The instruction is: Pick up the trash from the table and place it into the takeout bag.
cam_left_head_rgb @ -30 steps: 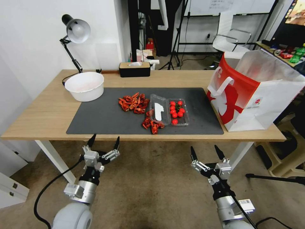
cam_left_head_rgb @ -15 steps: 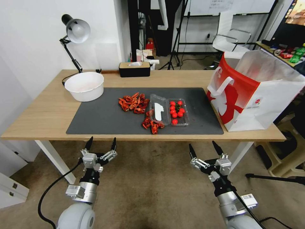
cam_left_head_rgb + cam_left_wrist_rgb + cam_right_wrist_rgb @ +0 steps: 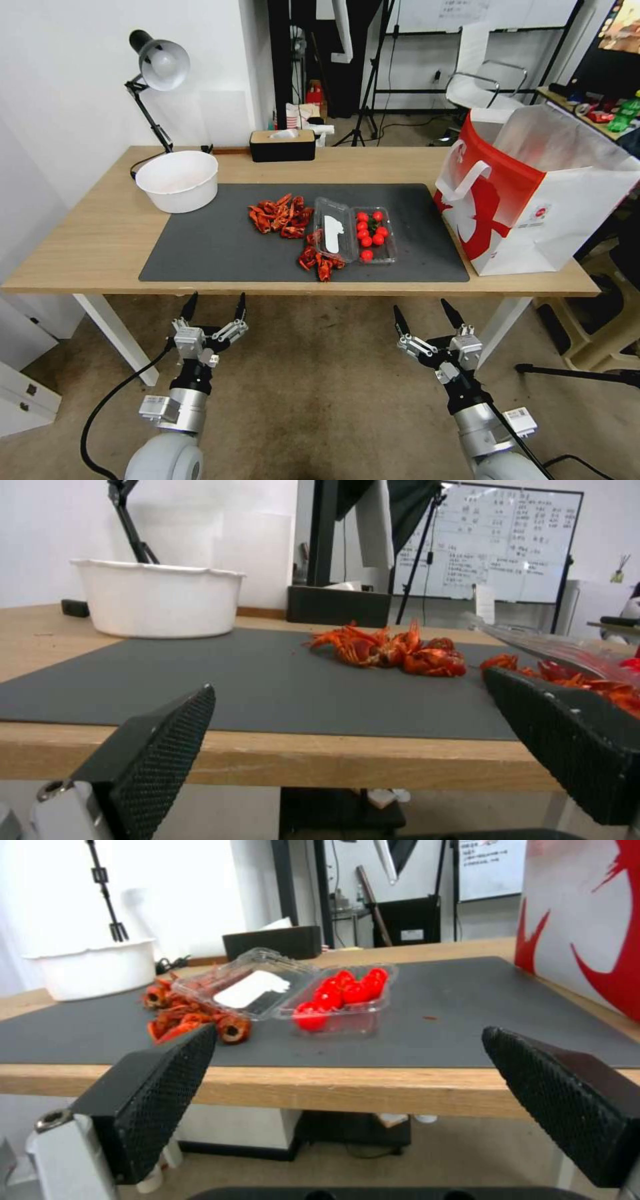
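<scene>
Trash on the table [image 3: 100,240] consists of red crayfish shells [image 3: 281,217] heaped in two piles on the dark grey mat [image 3: 213,247], and beside them an open clear clamshell box [image 3: 353,235] holding small red tomatoes [image 3: 370,233]. A white label on the box lid carries no writing that can be made out. The takeout bag [image 3: 533,200] stands at the table's right end, red-and-white print facing the mat; a small red mark on its pale side is too small to read, and its far side is cut off by the picture's edge. A white bowl [image 3: 177,180] sits at the mat's far left corner, below a desk lamp [image 3: 157,67]; a dark tissue box [image 3: 283,145] is at the back edge. Whiteboard writing in the left wrist view is illegible. Both the left gripper [image 3: 215,307] and right gripper [image 3: 424,315] are held in front of the table's near edge, fingers spread wide, holding nothing. Compared with a second ago, only the left gripper has sunk slightly lower, while the trash has stayed put.
</scene>
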Robot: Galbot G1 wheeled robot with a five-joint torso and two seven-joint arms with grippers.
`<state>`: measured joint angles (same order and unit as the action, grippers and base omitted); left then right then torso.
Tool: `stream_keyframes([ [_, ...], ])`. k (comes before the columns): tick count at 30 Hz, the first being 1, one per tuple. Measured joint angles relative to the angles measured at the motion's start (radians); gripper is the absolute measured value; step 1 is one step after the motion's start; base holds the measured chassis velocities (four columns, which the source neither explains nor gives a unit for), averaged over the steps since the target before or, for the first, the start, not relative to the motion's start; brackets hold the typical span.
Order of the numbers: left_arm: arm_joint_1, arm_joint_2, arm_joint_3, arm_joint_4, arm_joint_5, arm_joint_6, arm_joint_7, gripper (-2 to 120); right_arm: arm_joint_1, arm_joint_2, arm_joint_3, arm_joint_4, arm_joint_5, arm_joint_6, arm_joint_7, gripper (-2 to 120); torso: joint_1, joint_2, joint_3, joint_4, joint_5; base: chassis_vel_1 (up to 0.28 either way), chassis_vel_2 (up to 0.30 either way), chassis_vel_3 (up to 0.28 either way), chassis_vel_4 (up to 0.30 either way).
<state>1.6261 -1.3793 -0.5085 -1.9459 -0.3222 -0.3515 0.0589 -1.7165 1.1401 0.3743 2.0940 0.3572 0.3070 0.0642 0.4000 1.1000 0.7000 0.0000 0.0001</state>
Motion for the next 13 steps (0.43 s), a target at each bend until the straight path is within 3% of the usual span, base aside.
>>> stream_keyframes([
  [13, 0.014, -0.002, -0.015, -0.004, 0.008, -0.001, 0.018, 100, 0.008, -0.005, -0.014, -0.009, 0.008, 0.002, -0.019, 100, 0.000, 0.000, 0.000, 0.0000, -0.0002, 0.000, 0.000, 0.000, 0.000],
])
